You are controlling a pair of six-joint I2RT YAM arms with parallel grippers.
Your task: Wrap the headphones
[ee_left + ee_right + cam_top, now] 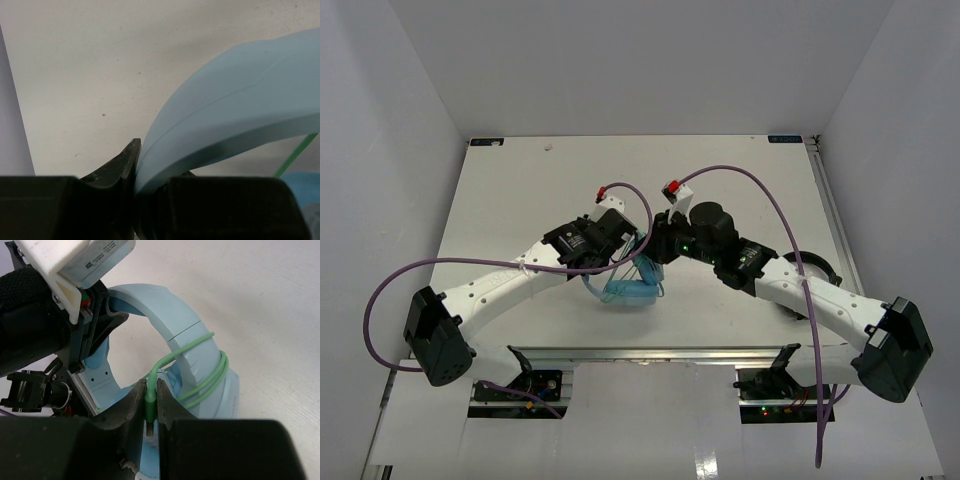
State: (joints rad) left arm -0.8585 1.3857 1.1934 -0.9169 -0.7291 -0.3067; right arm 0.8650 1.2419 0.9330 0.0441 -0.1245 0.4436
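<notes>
Headphones [628,290] of light blue plastic, with padded earcups and a wide headband, sit at the middle of the white counter [520,190] towards its near edge, where two white-and-black robot arms meet over them, wrists almost touching; whether the set rests on the surface or hangs just above it cannot be told. The left arm's fingers [150,170] are nearly closed, pinching the broad blue headband [240,110] at its edge. The right arm's fingers [150,392] are drawn narrow on the end of the thin pale green cable [192,345], which crosses the headband in several turns beside one earcup before rising to that grip. The likeliest failure is the coil itself: the free run of cable looks short, so a hard pull could drag the turns sideways along the curved band, or slide the end out of the narrow pinch and let the loops spring loose. The left hold looks thin, and a twist from the cable side might lever the band free. With the wrists this close, a swing to lay another turn risks a knock between them.
</notes>
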